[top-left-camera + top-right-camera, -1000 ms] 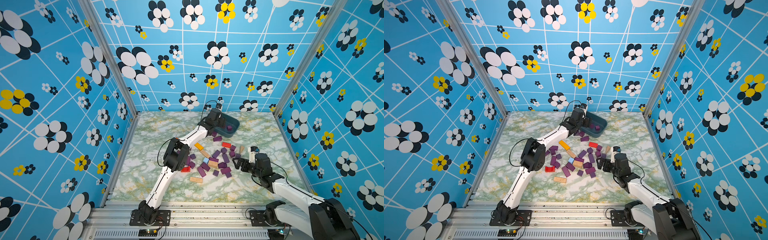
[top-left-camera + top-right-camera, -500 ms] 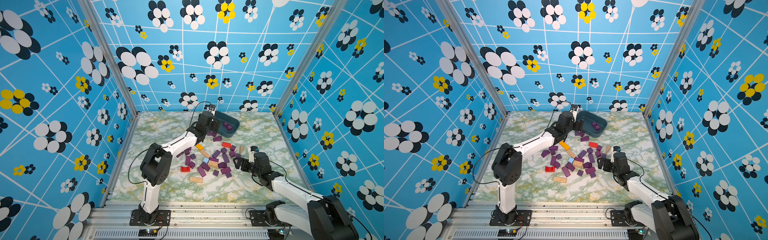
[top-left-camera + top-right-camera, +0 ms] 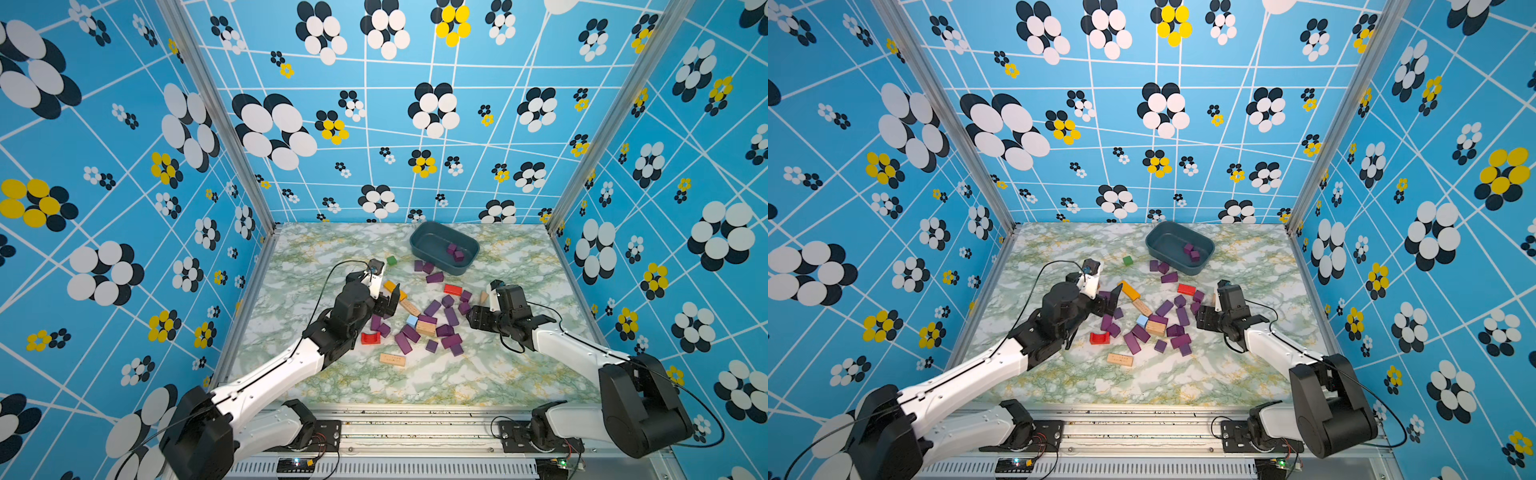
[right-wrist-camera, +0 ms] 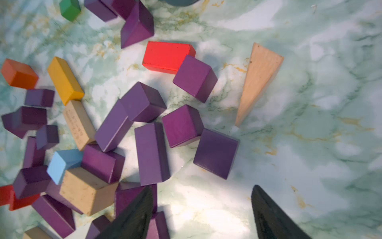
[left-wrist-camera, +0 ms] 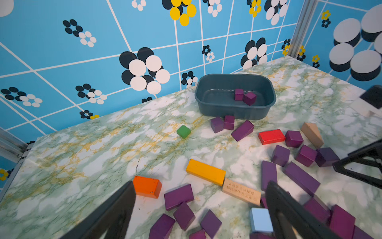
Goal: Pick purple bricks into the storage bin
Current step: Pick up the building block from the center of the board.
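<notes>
The left gripper (image 3: 386, 306) has swung back from the storage bin (image 3: 440, 268) to the pile, jaws wide, empty; the right gripper (image 4: 202, 192), narrower, holds nothing; 2 purple bricks (image 3: 455, 252) lie inside the bin, the rest just before it; tight packing risks pinching a neighbour like the light-blue block (image 5: 260, 219).

Roughly twenty purple bricks (image 5: 242, 130), one storage bin (image 5: 227, 111)

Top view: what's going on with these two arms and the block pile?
Both arms are sorting purple bricks into the storage bin. Two bricks are in the bin so far; most lie loose among other-coloured blocks in front of it. The left gripper hovers open and empty over the left side of the blocks. The right gripper sits low at their right side, jaws apart, nothing between them.
</notes>
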{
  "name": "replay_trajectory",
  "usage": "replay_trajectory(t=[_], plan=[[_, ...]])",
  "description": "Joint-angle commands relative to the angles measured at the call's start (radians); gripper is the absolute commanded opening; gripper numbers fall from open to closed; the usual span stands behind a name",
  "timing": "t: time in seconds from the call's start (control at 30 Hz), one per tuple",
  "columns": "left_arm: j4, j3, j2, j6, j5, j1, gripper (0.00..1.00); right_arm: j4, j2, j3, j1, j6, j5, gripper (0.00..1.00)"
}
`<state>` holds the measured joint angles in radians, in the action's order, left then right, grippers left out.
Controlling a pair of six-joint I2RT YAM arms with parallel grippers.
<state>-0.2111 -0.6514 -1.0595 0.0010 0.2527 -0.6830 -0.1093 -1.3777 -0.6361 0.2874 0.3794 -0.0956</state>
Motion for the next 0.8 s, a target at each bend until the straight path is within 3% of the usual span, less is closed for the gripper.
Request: replay_trajectory(t=[0.0,0.13,0.3,0.6,0.77], plan=[[-0.03,0.108,0.079,0.002,-0.112,-0.006,1.0,-0.132,-0.061,-0.063,0.001,-0.035,-0.024,0.7],[-0.086,0.199,0.122,0.008,-0.164,-0.007,1.0,-0.107,-0.113,-0.077,0.001,-0.01,-0.026,0.61],[-0.132,0.251,0.117,0.018,-0.184,-0.007,1.0,-0.117,-0.162,-0.109,0.001,0.009,0.025,0.58],[-0.328,0.372,0.106,0.016,-0.134,-0.007,0.99,-0.145,-0.262,-0.177,0.001,0.025,0.067,0.53],[-0.322,0.379,0.103,-0.013,-0.091,-0.007,0.99,-0.182,-0.293,-0.218,0.0,0.026,0.104,0.48]])
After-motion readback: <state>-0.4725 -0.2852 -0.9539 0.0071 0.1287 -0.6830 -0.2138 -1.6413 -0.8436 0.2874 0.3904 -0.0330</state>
